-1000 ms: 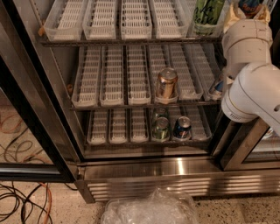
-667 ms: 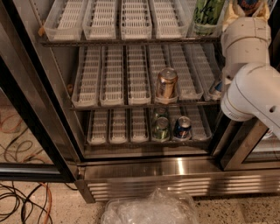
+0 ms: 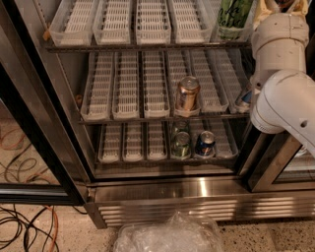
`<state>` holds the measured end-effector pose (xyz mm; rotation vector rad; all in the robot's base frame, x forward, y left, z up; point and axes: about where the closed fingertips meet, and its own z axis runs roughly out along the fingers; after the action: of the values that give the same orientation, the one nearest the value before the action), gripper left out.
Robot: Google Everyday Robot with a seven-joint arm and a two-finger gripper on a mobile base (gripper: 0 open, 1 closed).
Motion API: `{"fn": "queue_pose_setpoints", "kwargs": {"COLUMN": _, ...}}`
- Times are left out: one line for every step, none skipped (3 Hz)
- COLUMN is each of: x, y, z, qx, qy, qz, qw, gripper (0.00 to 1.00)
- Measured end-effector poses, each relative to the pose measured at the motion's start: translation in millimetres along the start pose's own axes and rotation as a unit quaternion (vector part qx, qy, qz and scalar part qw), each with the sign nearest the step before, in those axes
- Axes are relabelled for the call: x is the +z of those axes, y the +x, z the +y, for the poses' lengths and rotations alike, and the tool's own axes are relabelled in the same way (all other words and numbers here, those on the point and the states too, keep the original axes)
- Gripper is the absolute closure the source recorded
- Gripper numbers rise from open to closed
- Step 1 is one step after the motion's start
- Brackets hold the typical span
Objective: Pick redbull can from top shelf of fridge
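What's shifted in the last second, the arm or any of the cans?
The arm shifted slightly up. The arm is at the right of the fridge, and the gripper is at the picture's top edge beside the green can on the top shelf. The copper can sits as before.

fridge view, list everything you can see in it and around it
fridge: one, stainless steel, fills the view
top shelf: one, dark wire, top of view
trays: many, translucent white, lining all three shelves
tall green can: one, green, top shelf right
copper can: one, copper-brown, middle shelf right of centre
blue-and-silver can: one, middle shelf far right, half hidden by arm
short green cans: two, green, bottom shelf, one behind the other
dark blue can: one, bottom shelf, right of those
plastic bag: one, clear, floor in front
cables: several, orange and black, floor left
arm: one, white, right edge, reaching up
gripper: partly in view, at the top right edge
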<state>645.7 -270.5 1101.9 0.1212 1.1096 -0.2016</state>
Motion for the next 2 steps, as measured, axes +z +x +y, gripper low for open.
{"fn": "queue_pose_setpoints", "kwargs": {"x": -8, "y": -9, "z": -5, "qx": -0.001, "qy": 0.006, "qz": -0.005, "qw": 1.0, "gripper": 1.0}}
{"fn": "queue_pose_setpoints", "kwargs": {"x": -19, "y": -15, "z": -8, "qx": -0.002, "qy": 0.007, "qz": -0.006, "qw": 0.9999, "gripper": 1.0}}
